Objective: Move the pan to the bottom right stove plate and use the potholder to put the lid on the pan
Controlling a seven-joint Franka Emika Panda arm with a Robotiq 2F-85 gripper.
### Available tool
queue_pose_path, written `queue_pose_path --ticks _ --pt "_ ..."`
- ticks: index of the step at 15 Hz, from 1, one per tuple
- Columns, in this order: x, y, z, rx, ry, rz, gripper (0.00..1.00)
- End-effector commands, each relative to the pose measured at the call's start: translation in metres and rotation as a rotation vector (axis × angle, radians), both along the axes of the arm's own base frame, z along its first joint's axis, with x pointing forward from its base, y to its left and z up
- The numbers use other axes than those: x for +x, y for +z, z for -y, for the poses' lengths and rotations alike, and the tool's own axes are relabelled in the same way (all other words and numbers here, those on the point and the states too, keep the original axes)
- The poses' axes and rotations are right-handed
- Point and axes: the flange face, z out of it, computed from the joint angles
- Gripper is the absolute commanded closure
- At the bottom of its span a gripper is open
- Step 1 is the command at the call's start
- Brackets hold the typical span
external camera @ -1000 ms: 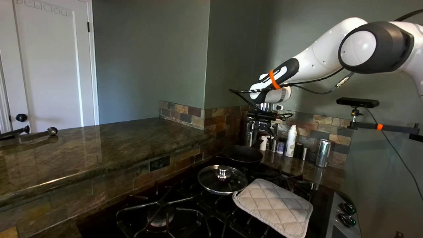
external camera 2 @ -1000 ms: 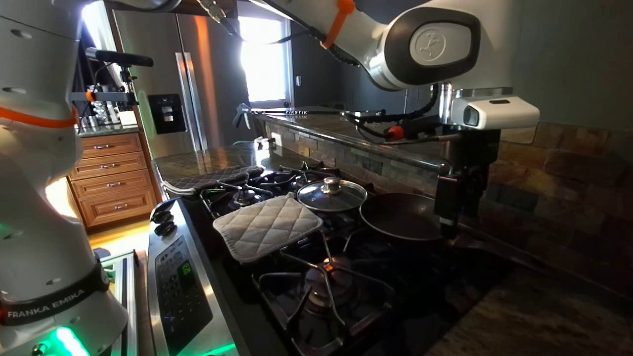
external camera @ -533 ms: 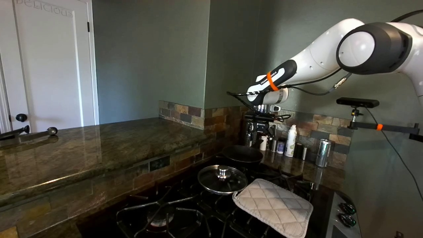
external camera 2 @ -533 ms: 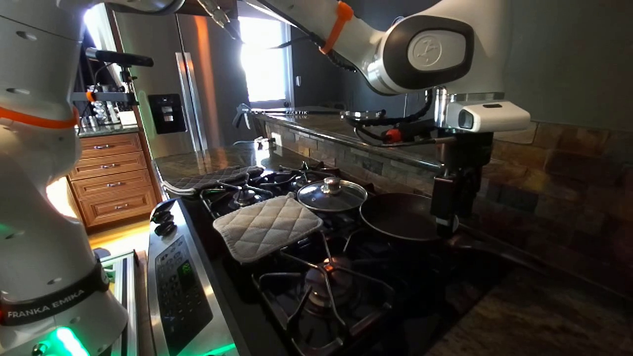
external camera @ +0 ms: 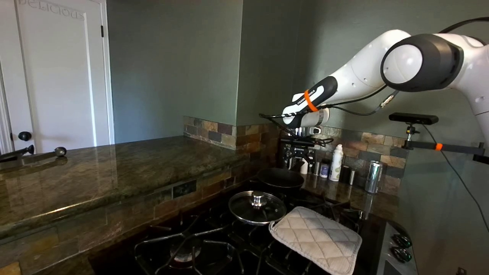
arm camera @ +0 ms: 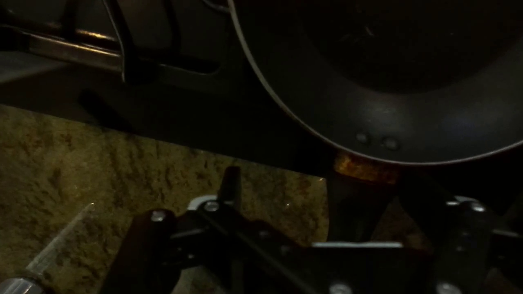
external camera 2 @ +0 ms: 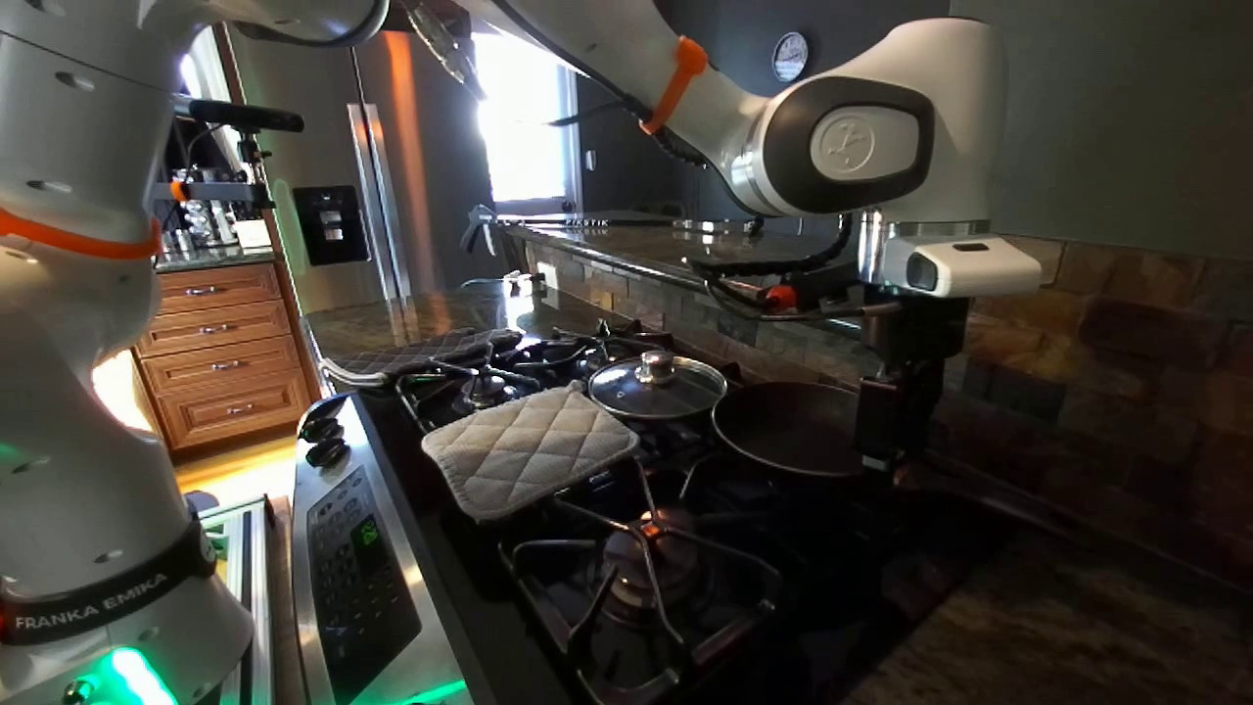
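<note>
1. My gripper [external camera 2: 894, 455] hung at the handle end of the pan [external camera 2: 783, 431], its fingers [arm camera: 232, 183] spread wide, nothing held.
2. In the wrist view, the handle [arm camera: 355, 210] ran out from the pan between those fingers; whether they reached low enough to catch it, I could not tell.
3. The pan sat on the stovetop [external camera 2: 832, 548], uncovered; the lid [external camera 2: 658, 394] lay just beside it, on the side opposite the handle.
4. The potholder [external camera 2: 533, 450] lay near the pan but apart from it, toward the control panel [external camera 2: 367, 558].
5. The step in hand, by my reading, was taking hold of the handle, with both the move and the covering not yet done.
6. The next move called for a firm, centred closing, then a level carry to the stove plate [external camera 2: 648, 563] on the control panel's side of the pan, probably the bottom right one; potholder and lid would follow.
</note>
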Motion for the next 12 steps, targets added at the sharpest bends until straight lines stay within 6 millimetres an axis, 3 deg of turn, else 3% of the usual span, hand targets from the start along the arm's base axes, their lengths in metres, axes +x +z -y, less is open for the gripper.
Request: queue_pose_path --ticks 1,12 --pt "0.006 -0.0089 0.0024 0.01 0.025 0.002 0.0" --pt "0.0117 -0.0069 0.0108 0.01 -0.006 0.044 0.0"
